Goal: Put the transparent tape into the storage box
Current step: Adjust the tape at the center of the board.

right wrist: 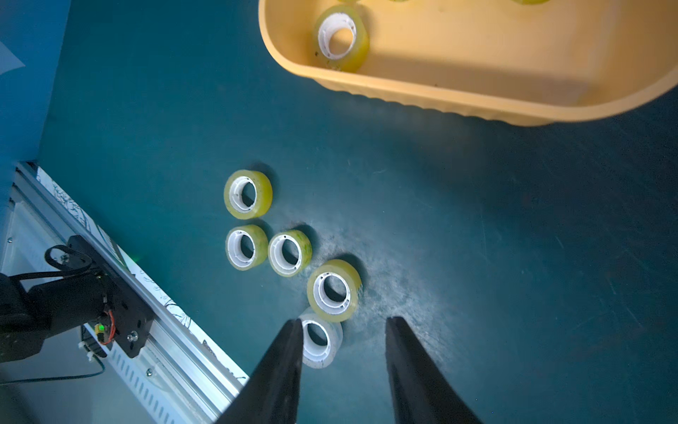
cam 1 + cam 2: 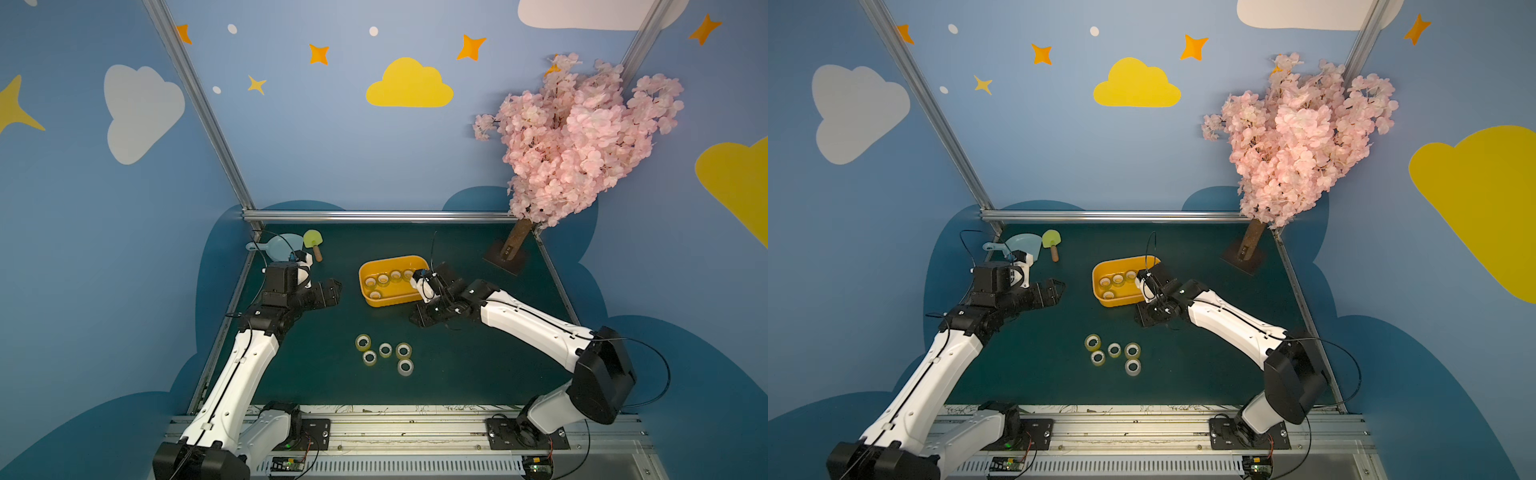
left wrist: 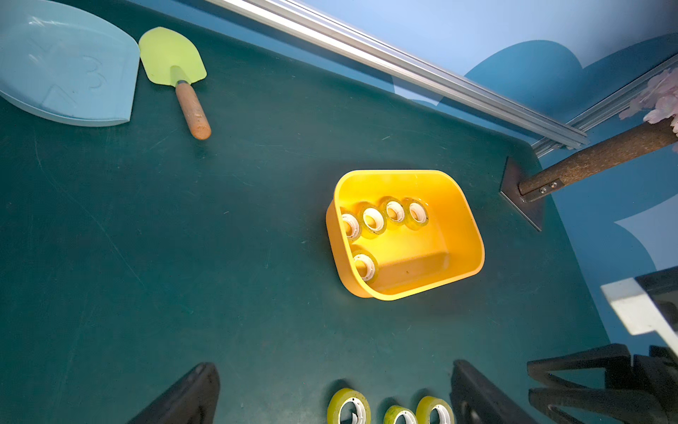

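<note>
The storage box (image 2: 395, 259) (image 2: 1126, 260) (image 3: 460, 220) (image 1: 440, 99), a yellow tub, sits mid-table with several transparent tape rolls (image 3: 373, 220) lying inside. Several more rolls (image 2: 385, 350) (image 2: 1114, 350) lie loose on the green mat nearer the front. The palest roll (image 2: 405, 367) (image 1: 321, 341) is frontmost. My right gripper (image 2: 417, 320) (image 2: 1144, 320) (image 1: 345, 320) hovers off the box's front right corner. It is open and empty, with the pale roll far below just beyond one finger (image 1: 290, 352). My left gripper (image 2: 334, 291) (image 2: 1059, 291) (image 3: 332, 367) is left of the box, open and empty.
A pale blue dustpan (image 2: 282, 245) and a green trowel (image 2: 312, 241) lie at the back left. A pink blossom tree stands on a dark base plate (image 2: 505, 255) at the back right. Aluminium rails (image 2: 374, 216) edge the table.
</note>
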Controlling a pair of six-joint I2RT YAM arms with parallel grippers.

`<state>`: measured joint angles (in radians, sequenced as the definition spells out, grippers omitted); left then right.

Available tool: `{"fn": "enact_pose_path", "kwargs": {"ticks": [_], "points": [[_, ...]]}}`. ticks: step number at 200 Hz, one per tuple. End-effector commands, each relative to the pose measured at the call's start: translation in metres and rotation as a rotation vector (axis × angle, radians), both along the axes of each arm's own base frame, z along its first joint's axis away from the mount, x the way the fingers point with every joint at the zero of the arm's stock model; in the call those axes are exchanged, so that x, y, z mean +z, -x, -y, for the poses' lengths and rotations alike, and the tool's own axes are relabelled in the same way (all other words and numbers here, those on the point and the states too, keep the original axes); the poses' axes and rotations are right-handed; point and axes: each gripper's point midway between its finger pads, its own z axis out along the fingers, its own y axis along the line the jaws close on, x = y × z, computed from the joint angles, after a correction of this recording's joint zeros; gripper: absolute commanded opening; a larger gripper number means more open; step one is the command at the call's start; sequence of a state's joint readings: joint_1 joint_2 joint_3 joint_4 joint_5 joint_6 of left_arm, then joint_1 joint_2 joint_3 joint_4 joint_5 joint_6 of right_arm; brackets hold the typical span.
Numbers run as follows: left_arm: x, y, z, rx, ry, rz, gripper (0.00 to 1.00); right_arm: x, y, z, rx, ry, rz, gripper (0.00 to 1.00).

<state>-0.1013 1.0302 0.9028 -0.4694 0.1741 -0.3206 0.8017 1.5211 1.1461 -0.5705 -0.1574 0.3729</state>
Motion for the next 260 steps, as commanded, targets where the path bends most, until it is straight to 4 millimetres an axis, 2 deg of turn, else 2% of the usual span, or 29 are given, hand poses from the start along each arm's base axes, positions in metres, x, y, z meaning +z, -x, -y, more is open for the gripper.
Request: {"fn": "enact_pose_path", "kwargs": {"ticks": [1, 19, 46, 70, 96, 128, 182, 215, 260], "points": [[-0.002, 0.0, -0.001, -0.003, -0.015, 0.003, 1.0, 0.001, 0.007, -0.004, -0.016, -0.055, 0.026, 0.44], [-0.004, -0.002, -0.002, 0.005, -0.02, 0.001, 1.0, -0.014, 0.019, -0.004, -0.033, -0.058, -0.009, 0.44], [-0.009, -0.005, -0.001, -0.003, -0.016, -0.034, 1.0, -0.033, 0.04, -0.014, 0.0, -0.06, -0.043, 0.44], [-0.012, -0.005, -0.001, -0.002, -0.016, -0.051, 1.0, -0.045, 0.053, -0.021, 0.016, -0.033, -0.071, 0.43], [-0.01, -0.006, -0.002, 0.003, -0.018, -0.039, 1.0, -0.048, 0.064, -0.028, 0.049, 0.032, -0.052, 0.44], [-0.008, -0.006, -0.005, 0.018, -0.011, -0.026, 1.0, -0.046, 0.071, -0.047, 0.119, 0.072, -0.018, 0.44], [-0.012, -0.01, -0.015, 0.049, -0.002, -0.047, 1.0, -0.058, 0.064, -0.087, 0.172, 0.135, -0.016, 0.44], [-0.008, -0.009, -0.02, 0.067, 0.0, -0.033, 1.0, -0.079, 0.053, -0.111, 0.16, 0.162, -0.036, 0.45], [-0.005, -0.009, -0.026, 0.091, 0.007, -0.022, 1.0, -0.1, 0.036, -0.129, 0.114, 0.208, -0.041, 0.44]]}}
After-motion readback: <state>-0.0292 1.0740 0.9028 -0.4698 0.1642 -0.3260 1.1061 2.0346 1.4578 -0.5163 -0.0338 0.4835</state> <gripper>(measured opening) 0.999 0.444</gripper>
